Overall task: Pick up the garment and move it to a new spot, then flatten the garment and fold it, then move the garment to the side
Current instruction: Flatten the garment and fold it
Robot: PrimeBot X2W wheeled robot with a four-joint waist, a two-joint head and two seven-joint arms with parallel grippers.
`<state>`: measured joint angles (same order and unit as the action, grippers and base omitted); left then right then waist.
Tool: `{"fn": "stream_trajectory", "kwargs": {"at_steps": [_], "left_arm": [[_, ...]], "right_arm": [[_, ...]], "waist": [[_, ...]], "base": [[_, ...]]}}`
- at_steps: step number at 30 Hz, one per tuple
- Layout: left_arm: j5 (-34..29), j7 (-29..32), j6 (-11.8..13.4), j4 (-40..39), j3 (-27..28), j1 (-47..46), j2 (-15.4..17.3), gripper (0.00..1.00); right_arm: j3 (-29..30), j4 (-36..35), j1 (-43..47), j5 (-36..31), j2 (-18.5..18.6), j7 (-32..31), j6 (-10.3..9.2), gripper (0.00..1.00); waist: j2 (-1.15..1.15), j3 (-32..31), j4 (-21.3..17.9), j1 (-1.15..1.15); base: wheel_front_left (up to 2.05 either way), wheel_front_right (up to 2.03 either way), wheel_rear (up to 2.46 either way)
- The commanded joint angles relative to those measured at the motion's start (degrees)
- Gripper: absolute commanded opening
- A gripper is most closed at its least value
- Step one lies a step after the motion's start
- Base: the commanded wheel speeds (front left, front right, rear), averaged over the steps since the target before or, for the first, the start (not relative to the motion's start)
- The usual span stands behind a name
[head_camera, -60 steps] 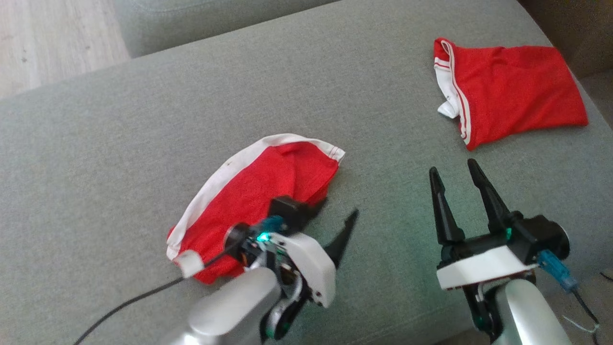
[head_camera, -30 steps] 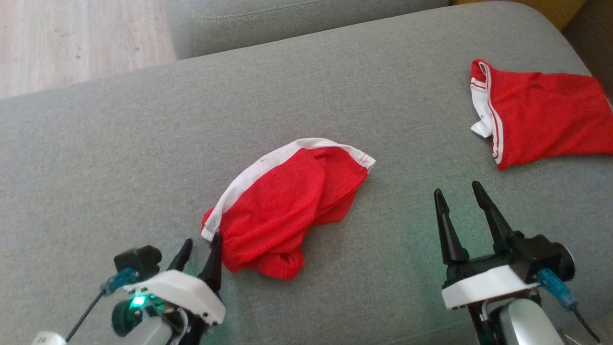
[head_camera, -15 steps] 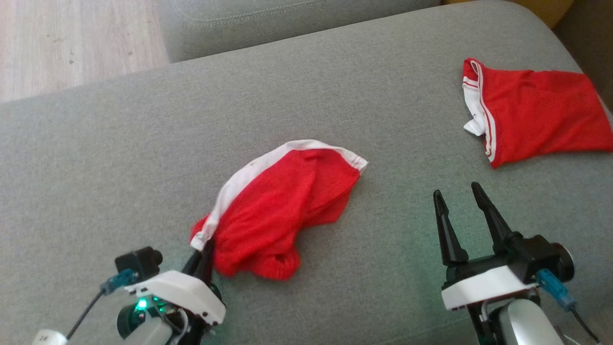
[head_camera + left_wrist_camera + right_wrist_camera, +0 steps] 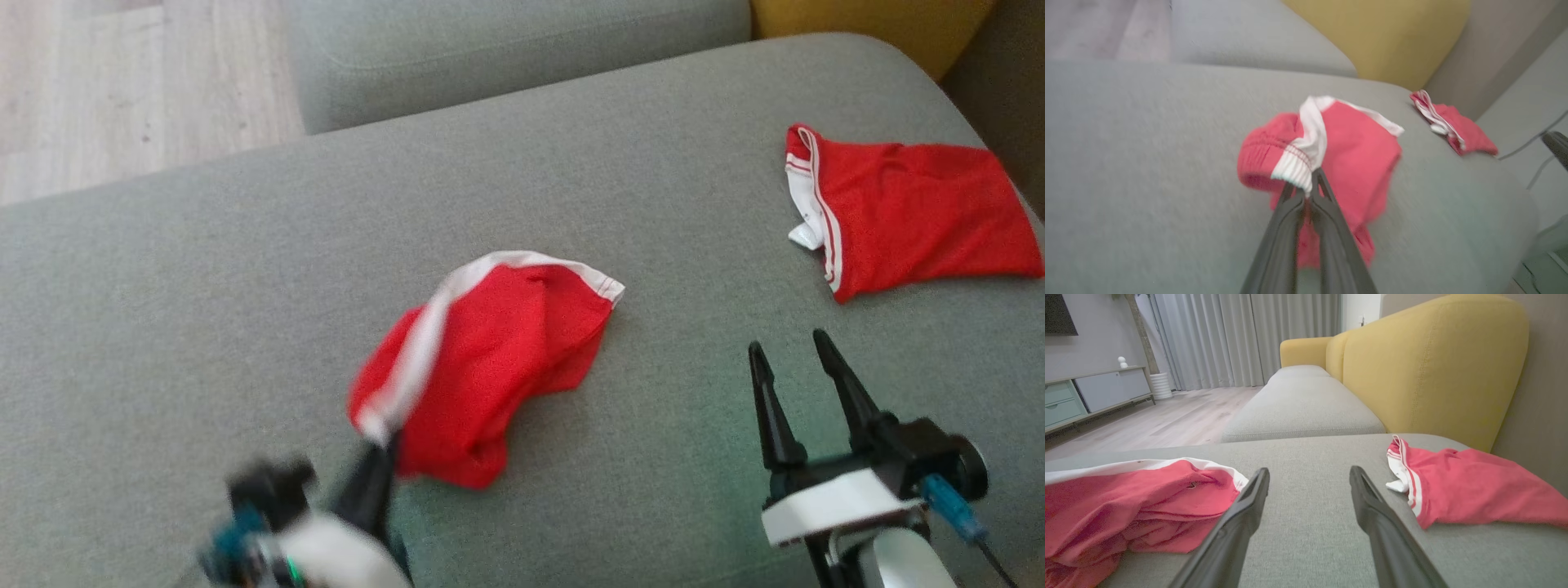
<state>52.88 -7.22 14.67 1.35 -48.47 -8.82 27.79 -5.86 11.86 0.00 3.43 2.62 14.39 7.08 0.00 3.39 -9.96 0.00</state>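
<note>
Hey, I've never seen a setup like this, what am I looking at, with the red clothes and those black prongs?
It is a two-armed robot working over a grey sofa seat. One picture looks down from its head camera; the other two come from wrist cameras, each looking along that arm's two dark fingers. Two red garments with white trim lie on the seat: a crumpled garment in the middle, a flatter garment at the far right. The left gripper is shut on the crumpled garment's white band. The right gripper is open, holding nothing.
</note>
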Motion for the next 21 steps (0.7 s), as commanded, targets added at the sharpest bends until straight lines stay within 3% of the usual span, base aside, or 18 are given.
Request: {"fn": "stream_trajectory", "kwargs": {"at_steps": [1,5,10,12,16,21], "left_arm": [[-0.6,0.3,0.9,-3.6,0.5,1.4,2.2,0.00],[1.0,0.4,1.9,-8.1,-1.8,7.8,2.0,0.00],[0.8,-0.8,2.3,-6.1,-2.8,9.7,1.1,0.03],[1.1,-1.4,1.8,-4.1,-3.0,9.9,0.1,0.25],[1.7,-2.7,1.6,-0.5,-2.3,9.8,-1.2,1.00],[2.7,-3.5,1.6,0.8,-0.7,10.2,-0.3,1.00]], "right_arm": [[-0.9,-1.5,-0.3,-0.5,0.4,0.6,0.41,1.00],[-0.3,-1.6,0.8,-0.6,0.5,0.6,0.41,1.00],[-0.2,-1.5,1.6,-0.6,0.5,0.6,0.41,1.00],[-0.4,-1.3,1.8,-0.6,0.5,0.6,0.41,1.00],[-0.6,-1.1,2.0,-0.6,0.4,0.6,0.41,1.00],[-0.9,-1.0,1.8,-0.5,0.4,0.6,0.41,1.00]], "waist": [[0.00,-0.7,0.5,0.00],[0.00,-1.6,1.3,0.00],[0.00,-2.0,2.3,0.00],[0.00,-2.2,2.6,0.00],[0.00,-2.6,3.0,0.00],[0.00,-2.9,3.3,0.00]], "base": [[0.00,0.00,0.00],[0.00,0.00,0.00],[0.00,0.00,0.00],[0.00,0.00,0.00],[0.00,0.00,0.00],[0.00,0.00,0.00]]}}
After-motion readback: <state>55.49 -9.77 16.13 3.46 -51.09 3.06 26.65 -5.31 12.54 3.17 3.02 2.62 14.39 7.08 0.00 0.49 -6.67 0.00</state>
